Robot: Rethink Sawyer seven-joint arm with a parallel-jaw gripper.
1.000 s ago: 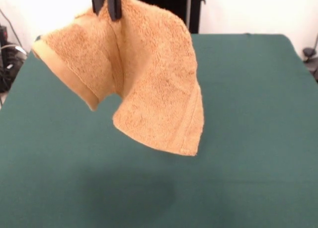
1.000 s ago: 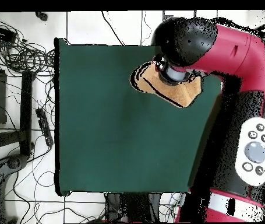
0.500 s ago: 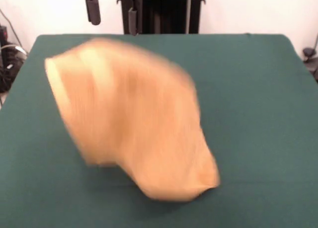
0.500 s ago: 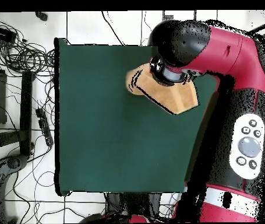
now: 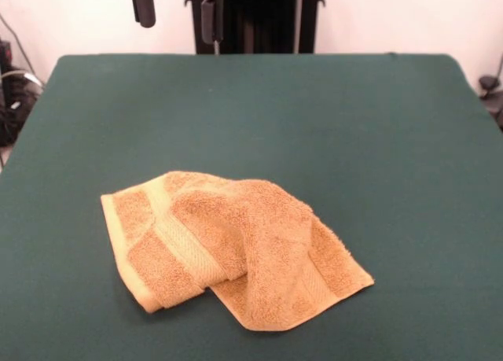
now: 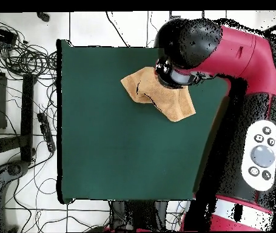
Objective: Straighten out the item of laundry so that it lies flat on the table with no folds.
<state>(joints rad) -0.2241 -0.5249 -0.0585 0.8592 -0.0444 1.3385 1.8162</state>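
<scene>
While spread (image 5: 176, 9), fingers (image 5: 142, 5) empty, above towel (image 5: 236, 247)

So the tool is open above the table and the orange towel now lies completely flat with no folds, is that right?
Not quite. The tool is open above the table, but the front view shows the orange towel lying crumpled, one banded end folded over the rest.

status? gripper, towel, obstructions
Gripper open, raised, empty. Towel on table, crumpled, folded over itself, not flat. Nothing in the way.
</scene>
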